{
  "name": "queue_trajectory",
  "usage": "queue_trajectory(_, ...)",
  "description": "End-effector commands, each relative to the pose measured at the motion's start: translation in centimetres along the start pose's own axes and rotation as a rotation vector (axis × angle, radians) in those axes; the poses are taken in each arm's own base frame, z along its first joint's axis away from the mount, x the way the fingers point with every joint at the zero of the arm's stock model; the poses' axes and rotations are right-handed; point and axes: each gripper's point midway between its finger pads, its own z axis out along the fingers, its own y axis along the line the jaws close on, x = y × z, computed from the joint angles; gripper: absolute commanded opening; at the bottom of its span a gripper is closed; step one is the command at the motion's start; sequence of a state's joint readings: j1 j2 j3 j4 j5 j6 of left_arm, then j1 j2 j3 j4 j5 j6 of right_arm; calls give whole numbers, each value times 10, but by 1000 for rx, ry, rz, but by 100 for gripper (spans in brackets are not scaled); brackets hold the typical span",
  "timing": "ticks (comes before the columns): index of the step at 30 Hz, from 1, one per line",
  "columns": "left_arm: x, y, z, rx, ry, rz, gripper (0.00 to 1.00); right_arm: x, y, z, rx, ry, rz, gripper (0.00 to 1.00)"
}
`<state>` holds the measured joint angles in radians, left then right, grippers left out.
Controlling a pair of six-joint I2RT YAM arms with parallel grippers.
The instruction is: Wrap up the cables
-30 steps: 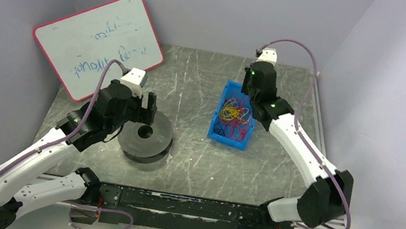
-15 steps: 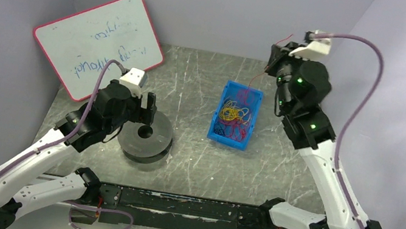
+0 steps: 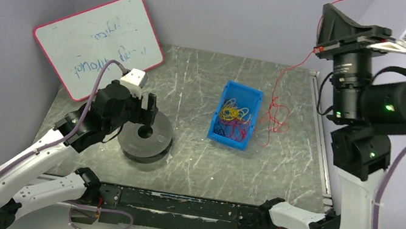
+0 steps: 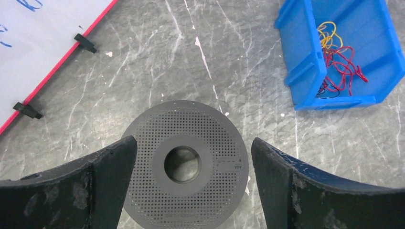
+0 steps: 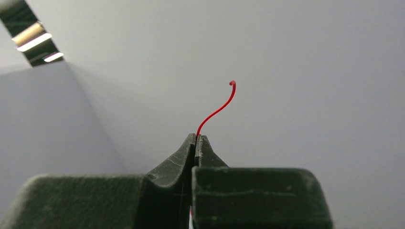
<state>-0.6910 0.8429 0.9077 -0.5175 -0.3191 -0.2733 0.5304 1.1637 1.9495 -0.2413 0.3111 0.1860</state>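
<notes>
A thin red cable (image 3: 276, 115) hangs from my raised right gripper (image 3: 328, 8) down to the table, just right of the blue bin (image 3: 249, 131). In the right wrist view that gripper (image 5: 196, 138) is shut on the cable (image 5: 217, 109), whose short curled end sticks out past the tips. A dark grey perforated spool (image 3: 146, 137) lies flat at the left. My left gripper (image 3: 142, 111) hovers over it. In the left wrist view that gripper (image 4: 193, 143) is open, its fingers either side of the spool (image 4: 191, 124) and apart from it.
The blue bin (image 4: 305, 71) holds a tangle of yellow, black and red wires (image 4: 339, 62). A red-framed whiteboard (image 3: 98, 42) leans at the back left. Grey walls close in the table on three sides.
My right arm has risen out of the bin and swung up and to the right, drawing the red cable out with it. The left arm has not moved.
</notes>
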Motion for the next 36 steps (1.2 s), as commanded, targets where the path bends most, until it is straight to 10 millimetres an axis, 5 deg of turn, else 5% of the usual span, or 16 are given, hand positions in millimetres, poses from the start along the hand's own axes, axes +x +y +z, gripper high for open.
queue_trajectory(1,-12,-11,-6,59,-40,-6,93,-17,20,-16,-104,21,51,0)
queue_trajectory(7,-24,-38,-14,210,-68,-11,93,1,30,-45,-186,152,92,0)
queue_trajectory(14,-61,-80,-50,461,-115,-8,93,83,32,-105,-339,434,21,0)
queue_trajectory(23,-98,-125,-116,808,-218,44,93,153,59,-183,-671,632,91,0)
queue_trajectory(36,-104,-164,-135,1073,-183,-63,93,227,92,-227,-1069,792,257,0)
